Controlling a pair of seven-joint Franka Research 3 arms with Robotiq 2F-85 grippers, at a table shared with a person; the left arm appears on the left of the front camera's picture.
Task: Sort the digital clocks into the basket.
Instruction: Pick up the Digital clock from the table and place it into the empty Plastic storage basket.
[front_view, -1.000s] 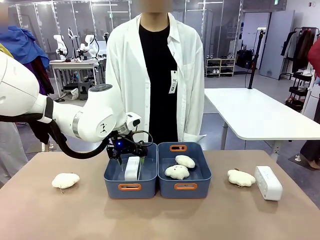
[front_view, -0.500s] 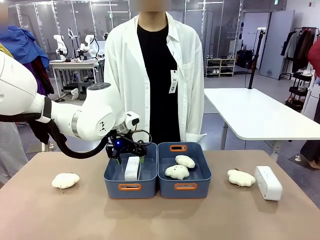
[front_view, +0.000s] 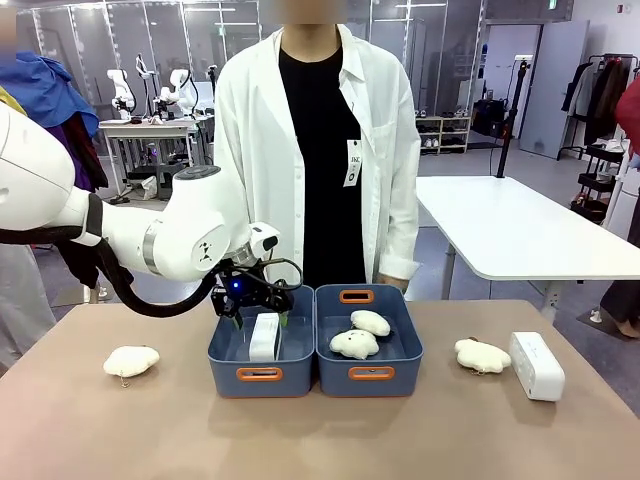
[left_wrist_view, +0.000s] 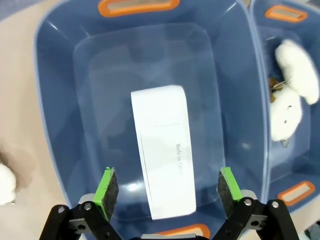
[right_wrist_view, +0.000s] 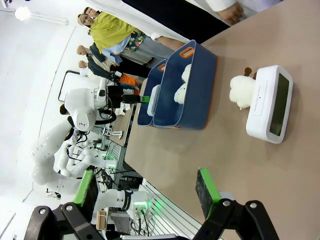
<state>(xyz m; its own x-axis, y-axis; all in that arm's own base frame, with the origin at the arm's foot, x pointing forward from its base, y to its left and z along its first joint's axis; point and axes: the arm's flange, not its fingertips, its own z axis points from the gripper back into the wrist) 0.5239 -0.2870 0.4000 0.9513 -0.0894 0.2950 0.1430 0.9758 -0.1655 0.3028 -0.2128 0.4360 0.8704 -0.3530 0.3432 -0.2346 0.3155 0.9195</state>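
One digital clock (left_wrist_view: 162, 150) lies in the left basket (front_view: 228, 378), left gripper (left_wrist_view: 166, 185) spread open above it. Other clock (front_view: 536, 365) lower right on the desk (front_view: 420, 440): rigid, slick, likely light; pinch its long sides.

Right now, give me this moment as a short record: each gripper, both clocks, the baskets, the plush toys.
first clock: inside the left basket, not gripped
second clock: on the table at the robot's right, outside both baskets
left gripper: open above the first clock, pads clear of it
right gripper: open, empty, over the table
right basket: holds two plush toys
loose plush toys: one at far left, one beside the second clock
progress: one of two clocks sorted
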